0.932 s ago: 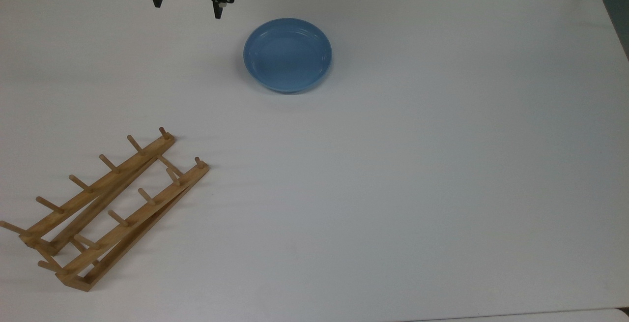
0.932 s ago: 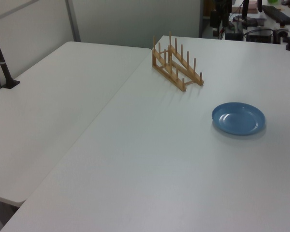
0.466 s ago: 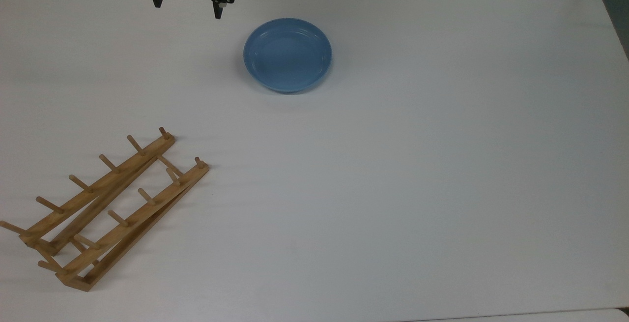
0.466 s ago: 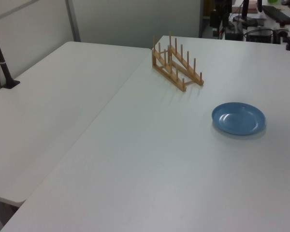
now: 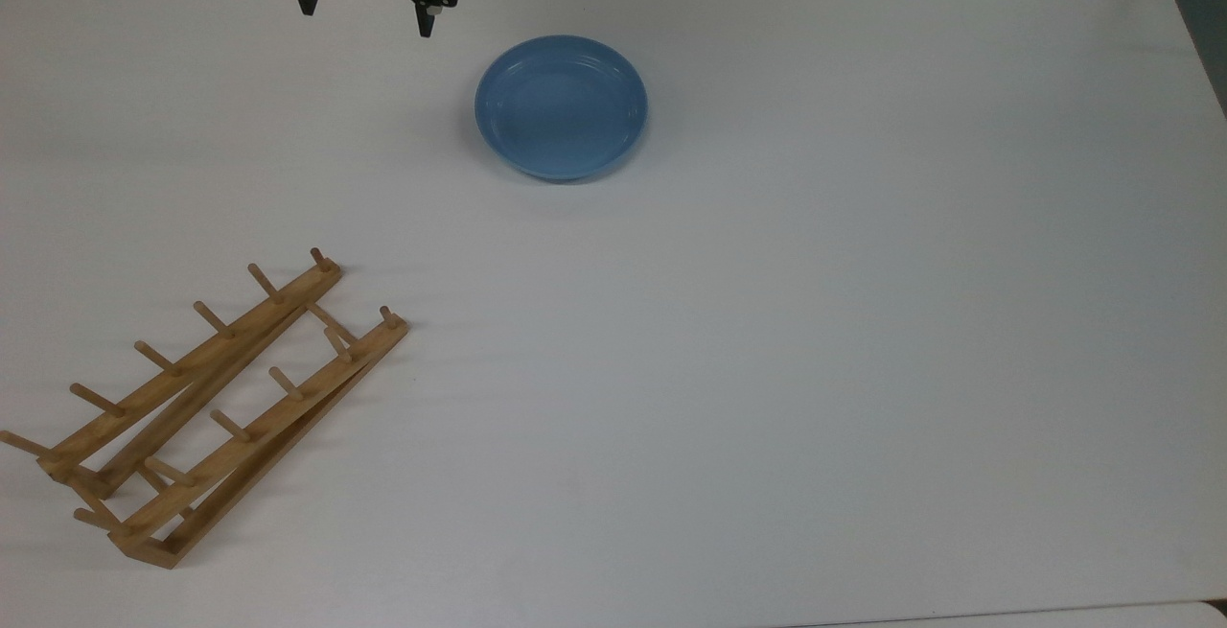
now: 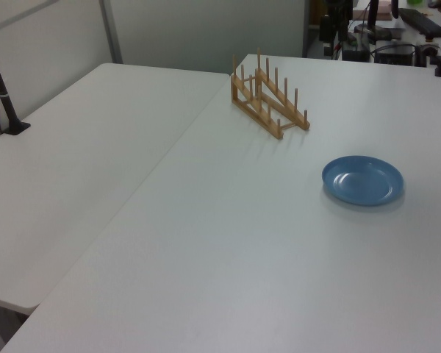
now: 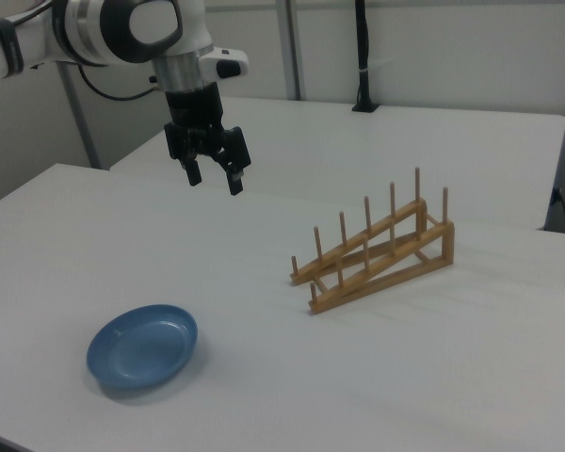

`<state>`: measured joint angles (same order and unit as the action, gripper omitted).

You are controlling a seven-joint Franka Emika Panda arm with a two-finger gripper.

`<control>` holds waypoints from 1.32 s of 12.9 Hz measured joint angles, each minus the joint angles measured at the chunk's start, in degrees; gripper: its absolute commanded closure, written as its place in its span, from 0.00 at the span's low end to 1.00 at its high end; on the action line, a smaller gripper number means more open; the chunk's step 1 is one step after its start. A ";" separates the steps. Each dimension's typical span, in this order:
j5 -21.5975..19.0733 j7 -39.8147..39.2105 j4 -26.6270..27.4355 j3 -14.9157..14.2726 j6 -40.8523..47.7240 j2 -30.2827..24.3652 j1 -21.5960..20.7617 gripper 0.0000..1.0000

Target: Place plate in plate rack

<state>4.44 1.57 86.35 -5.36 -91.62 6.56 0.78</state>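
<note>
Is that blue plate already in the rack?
No. The plate lies flat on the table, apart from the rack, whose slots hold nothing.

In the top view the plate (image 5: 561, 107) lies flat on the surface (image 5: 815, 321), well apart from the plate rack (image 5: 206, 407) at lower left.

Bare table (image 5: 767, 321) lies between plate (image 5: 561, 106) and plate rack (image 5: 216, 398), nothing blocking.
</note>
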 measured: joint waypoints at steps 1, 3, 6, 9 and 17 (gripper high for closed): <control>0.00 -0.36 0.13 0.00 0.00 0.02 0.00 0.00; 0.00 -3.47 0.66 0.04 0.00 0.09 -0.01 0.00; 0.00 -12.22 3.01 0.33 0.00 0.18 -0.40 0.00; 0.00 -20.68 7.01 0.69 -0.03 0.65 -2.78 0.00; 3.36 -30.63 17.35 0.94 -10.82 10.42 -8.79 0.55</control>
<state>7.80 -29.05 103.70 -4.42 -102.44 16.99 -8.01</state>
